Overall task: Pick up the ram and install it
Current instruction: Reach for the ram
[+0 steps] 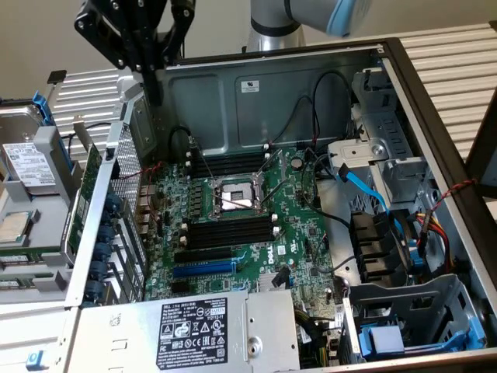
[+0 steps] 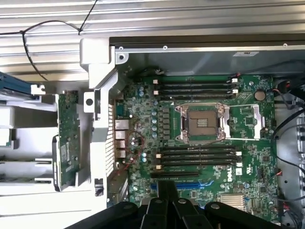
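Observation:
The ram [image 1: 84,203] is a long green stick with a white label. It stands on edge in a grey holder outside the open computer case, at the exterior view's left. The wrist view shows the ram [image 2: 67,138] beside the case's port panel. My gripper [image 1: 154,92] hangs high above the case's far left corner, apart from the ram, black fingers shut with nothing between them. In the wrist view my gripper [image 2: 167,187] sits over the motherboard's near edge. Empty black memory slots [image 1: 229,231] [image 2: 198,155] flank the bare CPU socket [image 1: 233,198] [image 2: 200,123].
A blue expansion slot [image 1: 203,268] lies near the power supply [image 1: 194,326]. Blue and black cables [image 1: 365,186] and drive cages crowd the case at the exterior view's right. A hard drive [image 1: 27,159] and a loose processor [image 1: 15,227] rest on the holder at its left.

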Available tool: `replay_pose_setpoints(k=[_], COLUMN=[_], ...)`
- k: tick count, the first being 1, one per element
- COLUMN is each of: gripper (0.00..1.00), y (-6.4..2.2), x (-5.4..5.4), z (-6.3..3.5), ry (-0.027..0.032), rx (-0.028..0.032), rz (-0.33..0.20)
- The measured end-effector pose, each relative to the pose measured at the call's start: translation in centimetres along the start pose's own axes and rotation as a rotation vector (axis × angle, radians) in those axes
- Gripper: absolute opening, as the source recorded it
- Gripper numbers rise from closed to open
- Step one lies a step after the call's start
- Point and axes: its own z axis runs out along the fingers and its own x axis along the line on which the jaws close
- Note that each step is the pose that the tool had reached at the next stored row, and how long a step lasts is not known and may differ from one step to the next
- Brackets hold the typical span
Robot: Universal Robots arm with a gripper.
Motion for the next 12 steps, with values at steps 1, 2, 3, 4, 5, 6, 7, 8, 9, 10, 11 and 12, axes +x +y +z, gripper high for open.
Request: replay_pose_setpoints(k=[1, 2, 3, 4, 5, 6, 7, 8, 9, 10, 11, 12], gripper=[0.11, 0.11, 0.11, 0.11, 0.11, 0.11, 0.11, 0.11, 0.11, 0.11, 0.11, 0.11], y=[-0.06, -0.12, -0.19, -0.25, -0.31, -0.38, -0.45, -0.51, -0.59, -0.66, -0.72, -0.78], x=[0.4, 0.9, 1.3, 1.8, 2.2, 2.6, 3.1, 3.5, 4.0, 4.4, 4.9, 5.3], z=[-0.01, -0.02, -0.04, -0.05, -0.06, -0.08, -0.09, -0.1, -0.11, -0.13, -0.14, -0.15], ry=[-0.0001, -0.0002, -0.0002, -0.0002, -0.0004, -0.0005, -0.0006, -0.0007, -0.0007, -0.0009, -0.001, -0.0012], rx=[0.0, 0.0, 0.0001, 0.0001, 0.0, 0.0, 0.0, -0.0001, 0.0, 0.0, 0.0, 0.0], rz=[0.0, 0.0, 0.0, 0.0, 0.0, 0.0, 0.0, 0.0, 0.0, 0.0, 0.0, 0.0])
